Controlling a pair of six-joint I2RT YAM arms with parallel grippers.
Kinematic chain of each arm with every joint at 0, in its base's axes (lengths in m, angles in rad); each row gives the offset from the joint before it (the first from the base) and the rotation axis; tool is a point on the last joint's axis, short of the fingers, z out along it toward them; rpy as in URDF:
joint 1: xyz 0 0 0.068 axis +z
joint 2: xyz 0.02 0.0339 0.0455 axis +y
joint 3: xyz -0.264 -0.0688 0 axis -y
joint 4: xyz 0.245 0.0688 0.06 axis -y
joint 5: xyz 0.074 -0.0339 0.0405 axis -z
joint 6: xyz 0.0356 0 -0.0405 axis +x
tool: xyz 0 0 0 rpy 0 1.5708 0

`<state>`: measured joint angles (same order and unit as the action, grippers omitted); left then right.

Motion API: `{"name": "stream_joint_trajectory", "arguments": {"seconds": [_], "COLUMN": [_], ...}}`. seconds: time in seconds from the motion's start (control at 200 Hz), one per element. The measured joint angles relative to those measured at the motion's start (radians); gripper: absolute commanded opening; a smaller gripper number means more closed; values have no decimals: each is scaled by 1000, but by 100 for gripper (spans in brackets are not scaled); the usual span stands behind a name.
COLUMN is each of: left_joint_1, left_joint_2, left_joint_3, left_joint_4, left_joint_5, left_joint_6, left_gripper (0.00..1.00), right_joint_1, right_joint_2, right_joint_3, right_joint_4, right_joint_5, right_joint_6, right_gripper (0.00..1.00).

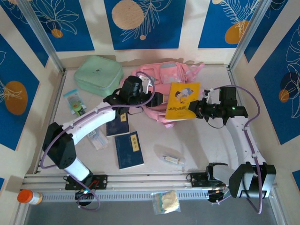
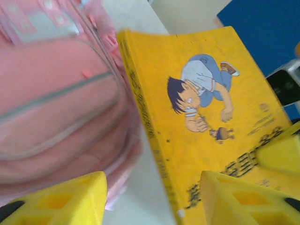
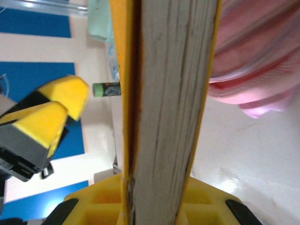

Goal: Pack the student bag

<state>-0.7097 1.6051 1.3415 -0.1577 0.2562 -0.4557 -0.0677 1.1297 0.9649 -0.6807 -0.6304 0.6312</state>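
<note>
The student bag (image 1: 161, 77) lies pink at the back middle of the table. A yellow book with a cartoon boy on its cover (image 1: 183, 100) is held up on edge just right of it. My right gripper (image 1: 197, 108) is shut on the book's right side; in the right wrist view the page edge (image 3: 168, 108) rises between its jaws (image 3: 154, 206). My left gripper (image 1: 157, 99) is open at the book's left edge. In the left wrist view its gap (image 2: 152, 201) frames bare table, with the bag (image 2: 56, 103) on the left and the book (image 2: 211, 117) on the right.
A mint-green zip case (image 1: 98, 74) lies at the back left. Two dark blue booklets (image 1: 129, 149) (image 1: 117, 125) and small packets (image 1: 75, 102) (image 1: 172, 159) lie on the near half. An orange-capped bottle (image 1: 27, 196) and a bagged item (image 1: 166, 201) rest by the front rail.
</note>
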Motion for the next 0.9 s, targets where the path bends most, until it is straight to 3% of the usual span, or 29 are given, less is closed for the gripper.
{"name": "stream_joint_trajectory", "arguments": {"seconds": [0.195,0.41,0.9], "left_joint_1": [1,0,-15], "left_joint_2": [118,291,573], "left_joint_3": [116,216,461], "left_joint_4": [-91,-167,-264], "left_joint_5": [-52,-54,-47], "left_joint_6": [325,539,741], "left_gripper": [65,67,67], "right_joint_1": [-81,-169,-240], "right_joint_2": [-20,-41,-41], "right_joint_3": [-16,-32,-60], "right_joint_4": [-71,-118,-126], "right_joint_5": [71,120,126], "right_joint_6": [-7,-8,-8], "right_gripper": [0,0,0]}}
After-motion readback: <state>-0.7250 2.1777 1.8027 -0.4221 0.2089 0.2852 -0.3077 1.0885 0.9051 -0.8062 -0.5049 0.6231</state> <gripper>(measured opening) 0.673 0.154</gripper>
